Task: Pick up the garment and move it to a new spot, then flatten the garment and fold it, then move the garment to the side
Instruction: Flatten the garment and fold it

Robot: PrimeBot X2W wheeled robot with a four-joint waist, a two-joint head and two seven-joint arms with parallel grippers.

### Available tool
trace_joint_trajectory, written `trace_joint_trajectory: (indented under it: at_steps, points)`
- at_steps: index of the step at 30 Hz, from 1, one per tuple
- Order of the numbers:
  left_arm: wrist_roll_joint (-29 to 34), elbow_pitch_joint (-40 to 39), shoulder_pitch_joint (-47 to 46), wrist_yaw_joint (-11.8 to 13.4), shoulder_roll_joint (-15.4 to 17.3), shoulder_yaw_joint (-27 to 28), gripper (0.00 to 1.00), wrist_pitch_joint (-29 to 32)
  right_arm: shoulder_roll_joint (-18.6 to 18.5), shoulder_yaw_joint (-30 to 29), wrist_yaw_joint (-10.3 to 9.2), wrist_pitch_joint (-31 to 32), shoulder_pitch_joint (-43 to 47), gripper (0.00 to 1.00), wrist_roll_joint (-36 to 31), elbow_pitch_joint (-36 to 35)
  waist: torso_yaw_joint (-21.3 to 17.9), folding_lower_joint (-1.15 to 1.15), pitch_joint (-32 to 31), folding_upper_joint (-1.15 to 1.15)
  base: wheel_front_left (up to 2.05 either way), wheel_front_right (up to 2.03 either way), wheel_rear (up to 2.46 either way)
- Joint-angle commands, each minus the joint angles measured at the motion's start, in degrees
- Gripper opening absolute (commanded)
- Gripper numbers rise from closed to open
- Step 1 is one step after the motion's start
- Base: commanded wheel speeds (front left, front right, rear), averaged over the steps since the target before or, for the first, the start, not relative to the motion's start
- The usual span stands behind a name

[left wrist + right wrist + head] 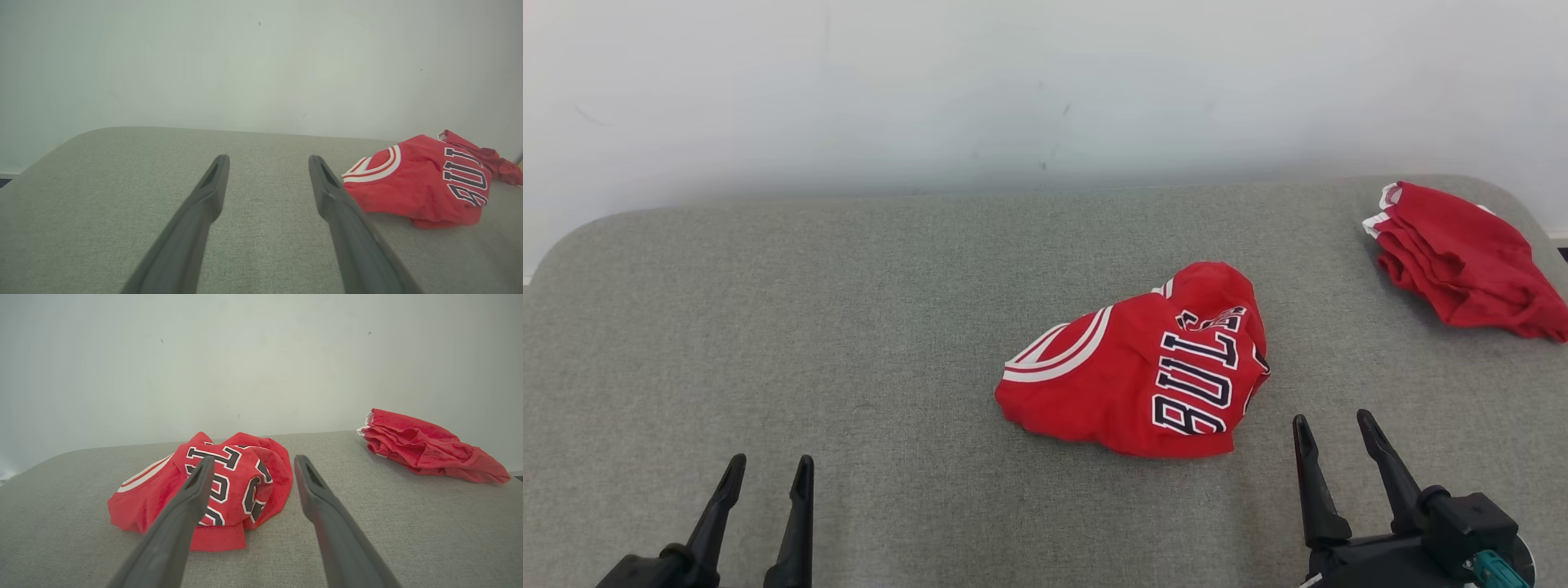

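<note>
Likely soft and light, the mid-frame garment (pixel 1131 384) wants pinching at a raised fold; left fingers (pixel 799 506) and right fingers (pixel 1311 482) gape empty

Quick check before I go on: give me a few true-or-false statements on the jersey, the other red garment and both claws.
1. The jersey lies crumpled on the grey surface. True.
2. The left claw holds the jersey. False: it is open, empty and apart from it.
3. The right claw is nearer the jersey than the left claw. True.
4. The other red garment lies at the surface's far left. False: it lies at the far right.
5. The right claw is shut. False: it is open.
</note>
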Motion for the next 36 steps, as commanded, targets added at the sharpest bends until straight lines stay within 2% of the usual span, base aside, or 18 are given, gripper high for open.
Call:
trace_joint_trajectory:
  at_steps: [1,23,27,36]
  points:
    - [-0.30,-0.23,-0.42,0.06,0.54,-0.03,1.00,0.03,-0.28,0.00,-0.17,0.34,0.65,1.00,-0.70,-0.44,0.01,0.00,0.03,0.00,0.00,0.00,0.00]
    - [-1.37,0.79,-1.02,1.35,1.13,-0.04,1.00,-0.13,-0.39,0.48,-0.16,1.69,1.57,1.00,-1.14,-2.28,-0.26,0.00,-0.09,0.00,0.00,0.00,0.00]
    - [-1.01,1.73,-2.97,1.18,1.25,-0.92,1.00,0.13,-0.63,0.93,-0.17,1.49,0.81,1.00,-0.71,-1.94,-1.34,0.00,0.59,0.00,0.00,0.00,0.00]
    - [-1.11,6.43,-13.73,0.04,1.22,-7.81,1.00,0.89,-0.53,1.68,-0.17,0.47,-1.26,1.00,-0.25,-0.17,-6.23,0.00,3.95,0.00,0.00,0.00,0.00]
